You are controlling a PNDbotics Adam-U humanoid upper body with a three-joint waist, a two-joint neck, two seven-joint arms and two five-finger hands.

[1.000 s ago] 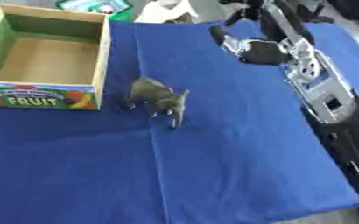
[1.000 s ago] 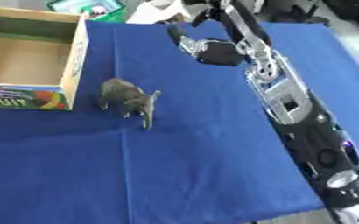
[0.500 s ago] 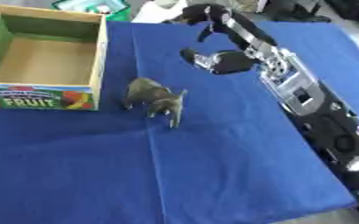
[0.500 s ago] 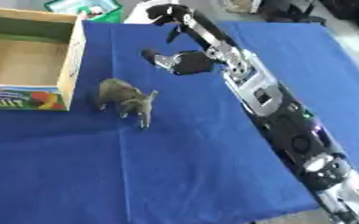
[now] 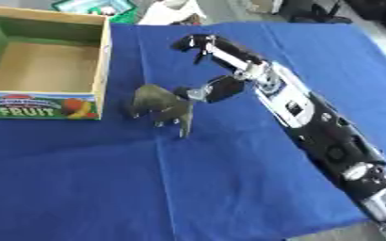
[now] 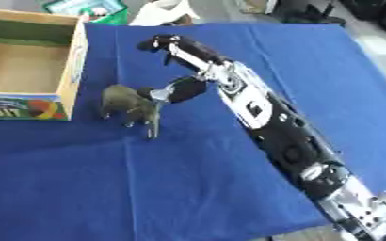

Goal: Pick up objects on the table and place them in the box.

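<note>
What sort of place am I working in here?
Probably a lab or test bench rather than a home: a table under a plain blue cloth, an empty cardboard fruit box, one toy animal, and the right hand reaching toward it.

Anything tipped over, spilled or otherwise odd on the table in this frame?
Nothing stands out. The toy animal stands upright on the blue cloth, the fruit box sits upright and empty, and the right hand reaches toward the toy.

The light is bright and even, with no strong glare on the blue surface point(image 5: 229, 188). Shadows are soft and small; a faint dark patch sits under the toy animal point(image 5: 162, 106). Both pictures look soft and a bit fuzzy. The hand point(image 5: 217, 89) is blurred, and the top edge looks hazy.
</note>
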